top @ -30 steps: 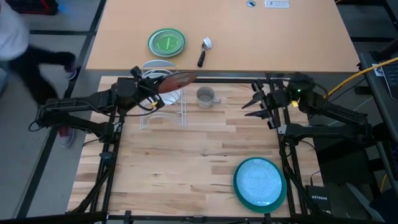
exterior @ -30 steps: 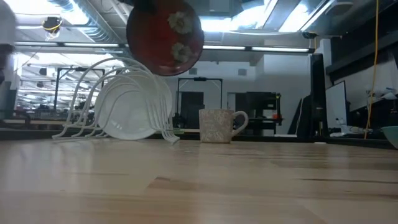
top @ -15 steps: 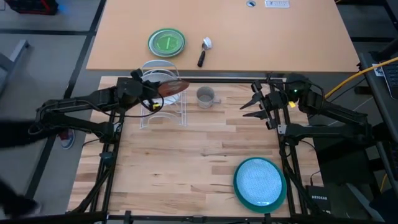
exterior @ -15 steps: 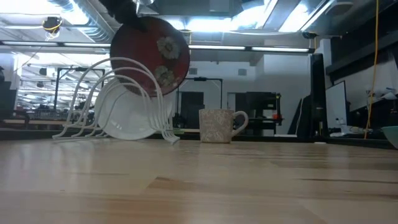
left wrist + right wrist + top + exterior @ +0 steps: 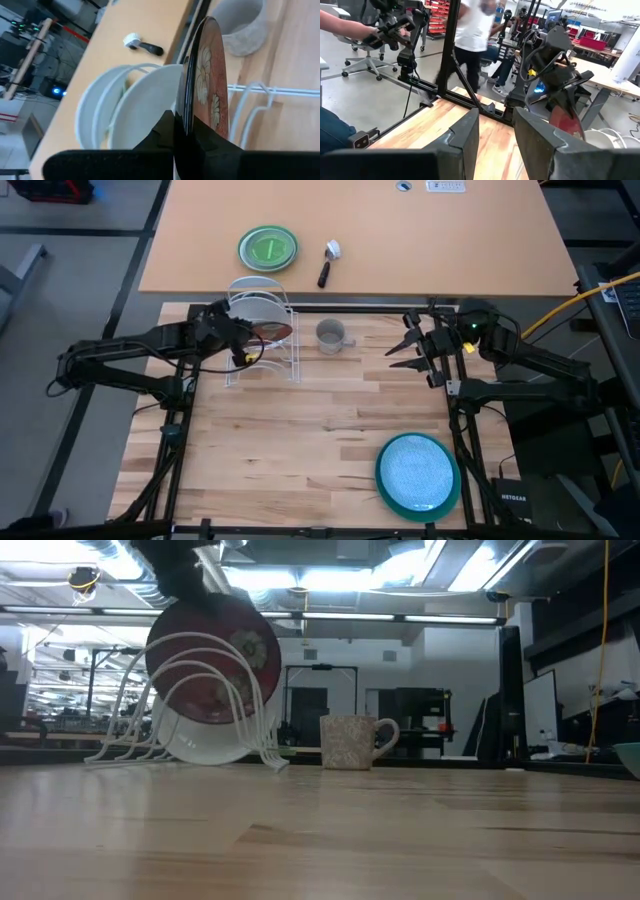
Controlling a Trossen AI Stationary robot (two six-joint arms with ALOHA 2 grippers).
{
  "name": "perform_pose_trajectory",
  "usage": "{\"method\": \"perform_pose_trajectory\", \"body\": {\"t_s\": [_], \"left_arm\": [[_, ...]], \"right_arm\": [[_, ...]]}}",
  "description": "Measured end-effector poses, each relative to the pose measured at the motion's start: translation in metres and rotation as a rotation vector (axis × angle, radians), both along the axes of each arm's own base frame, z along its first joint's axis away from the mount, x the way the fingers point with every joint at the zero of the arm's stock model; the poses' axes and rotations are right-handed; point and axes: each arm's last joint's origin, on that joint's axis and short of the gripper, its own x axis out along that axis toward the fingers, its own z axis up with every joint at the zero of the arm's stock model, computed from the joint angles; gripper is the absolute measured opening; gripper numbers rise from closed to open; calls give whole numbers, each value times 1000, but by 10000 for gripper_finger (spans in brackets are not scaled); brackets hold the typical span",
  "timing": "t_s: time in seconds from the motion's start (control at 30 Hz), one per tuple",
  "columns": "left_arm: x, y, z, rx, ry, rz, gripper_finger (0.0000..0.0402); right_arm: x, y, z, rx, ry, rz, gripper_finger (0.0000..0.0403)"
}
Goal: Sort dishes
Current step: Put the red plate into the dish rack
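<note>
My left gripper (image 5: 245, 338) is shut on the dark red patterned plate (image 5: 272, 330), which stands nearly upright among the wires of the white wire rack (image 5: 262, 365). In the low view the plate (image 5: 213, 660) shows behind the rack's hoops, above a white plate (image 5: 215, 735) that stands in the rack. The grey mug (image 5: 330, 335) stands just right of the rack. A light blue plate lies on a teal plate (image 5: 417, 473) at the near right. My right gripper (image 5: 400, 345) is open and empty right of the mug. My left gripper pinches the red plate's rim (image 5: 192, 117) between its two fingers, one on each face. The fingers come from the table's left, slanting down. The plate stands on edge, its lower part between the rack's wires; whether it rests on the rack I cannot tell.
A second white plate (image 5: 95, 115) stands in the rack behind the first. On the far table lie a small green plate (image 5: 268, 248) and a black-handled tool (image 5: 327, 262). People show in the room in the right wrist view (image 5: 470, 30).
My left gripper has gone down and toward the table's left edge with the red plate. The plate has turned from a slant to nearly upright and has come down from above the rack to among its wires. A person has walked off past the table's left side.
</note>
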Motion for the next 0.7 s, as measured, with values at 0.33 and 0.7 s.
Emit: {"method": "perform_pose_trajectory", "body": {"t_s": [0.33,0.7], "left_arm": [[-1,9,-28,-95,46,-8,1],[-5,19,-51,-161,69,-5,4]], "right_arm": [[16,-6,-17,26,75,-7,127],[42,-15,-36,62,176,-7,127]]}}
